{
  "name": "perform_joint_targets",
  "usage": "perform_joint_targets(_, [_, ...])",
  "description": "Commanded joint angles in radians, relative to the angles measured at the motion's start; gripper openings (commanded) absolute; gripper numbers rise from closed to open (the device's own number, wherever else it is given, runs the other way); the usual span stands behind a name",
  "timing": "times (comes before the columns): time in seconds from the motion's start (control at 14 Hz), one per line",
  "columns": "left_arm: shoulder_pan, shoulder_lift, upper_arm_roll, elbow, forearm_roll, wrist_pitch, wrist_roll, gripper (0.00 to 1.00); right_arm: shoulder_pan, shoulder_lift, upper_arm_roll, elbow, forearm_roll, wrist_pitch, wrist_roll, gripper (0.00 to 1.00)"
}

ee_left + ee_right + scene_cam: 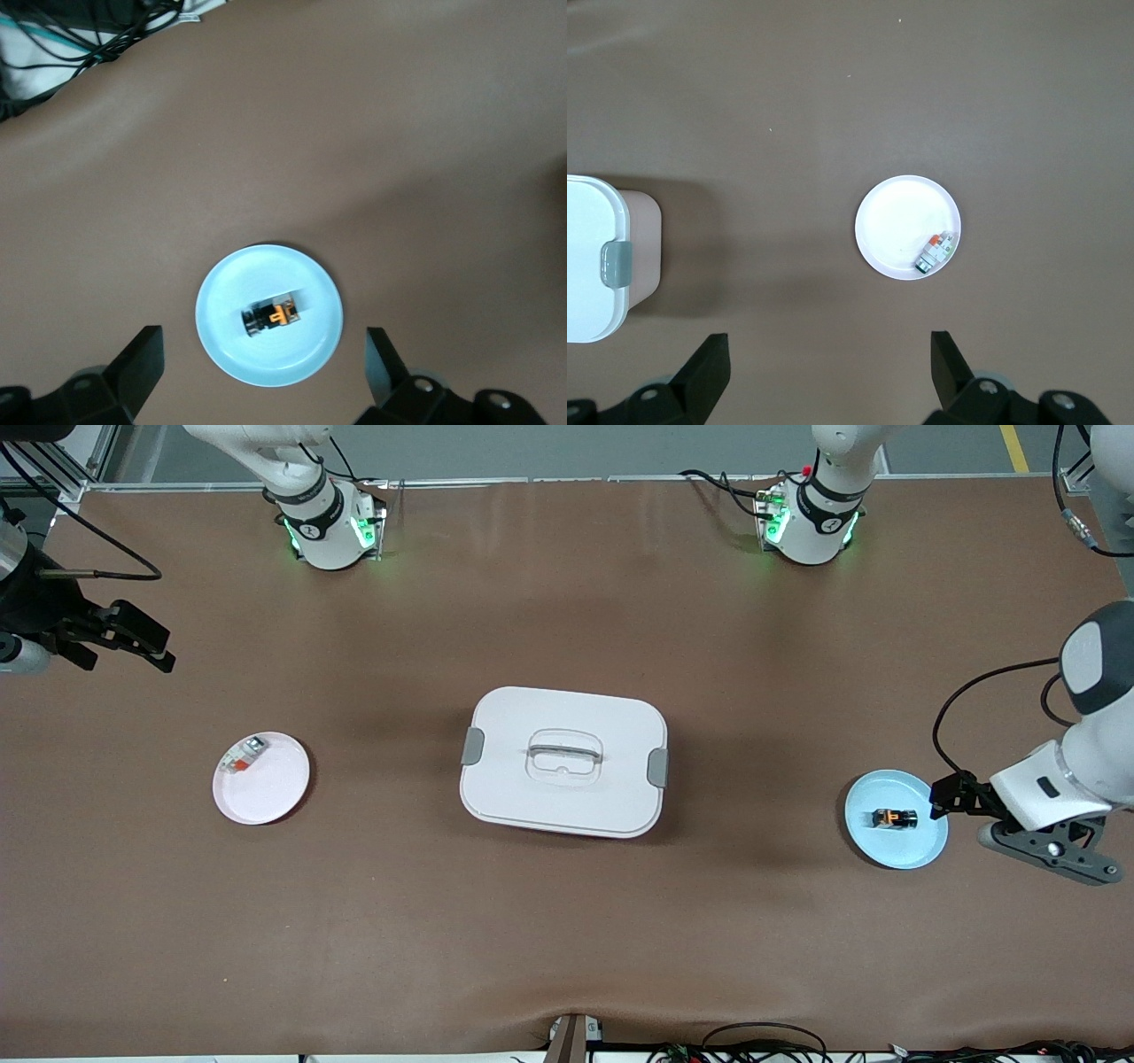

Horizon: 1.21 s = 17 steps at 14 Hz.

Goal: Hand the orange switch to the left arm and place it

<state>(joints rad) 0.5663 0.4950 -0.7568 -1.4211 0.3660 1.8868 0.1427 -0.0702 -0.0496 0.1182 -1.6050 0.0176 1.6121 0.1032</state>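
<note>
The orange switch (pixel 271 317) lies on the pale blue plate (pixel 221 345) at the left arm's end of the worktop (pixel 567 921), under the left gripper (pixel 266 354), between its wide fingers (pixel 142 354), untouched. Small, black and blocky, with its orange patch upward, its long axis runs along the worktop toward the box (pixel 563 762). The right gripper (pixel 133 638) hangs wide open and empty near the white plate (pixel 275 788).

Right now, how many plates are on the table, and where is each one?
2. A blue plate at the left arm's end holds the orange switch. A white plate at the right arm's end holds a small white part. The box stands between them.
</note>
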Motion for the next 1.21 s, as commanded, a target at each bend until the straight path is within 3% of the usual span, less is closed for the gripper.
perform_joint_targets(0.0, [0.006,-0.071,-0.006,-0.007,-0.029,-0.046,-0.162,1.0,0.0,-0.003,0.002,0.014,-0.021,-0.015,-0.002,1.0])
perform_joint_targets(0.21, [0.009,-0.108,-0.018,-0.006,-0.033,-0.098,-0.251,1.0,-0.003,-0.003,-0.002,0.026,-0.022,-0.015,-0.003,1.0])
perform_joint_targets(0.85, [0.012,-0.208,-0.019,0.04,-0.105,-0.267,-0.258,1.0,-0.025,-0.003,-0.006,0.056,-0.018,-0.054,-0.008,1.0])
perform_joint_targets(1.14, [0.004,-0.251,-0.012,0.04,-0.137,-0.284,-0.256,1.0,-0.029,-0.001,-0.006,0.062,-0.018,-0.054,-0.01,1.0])
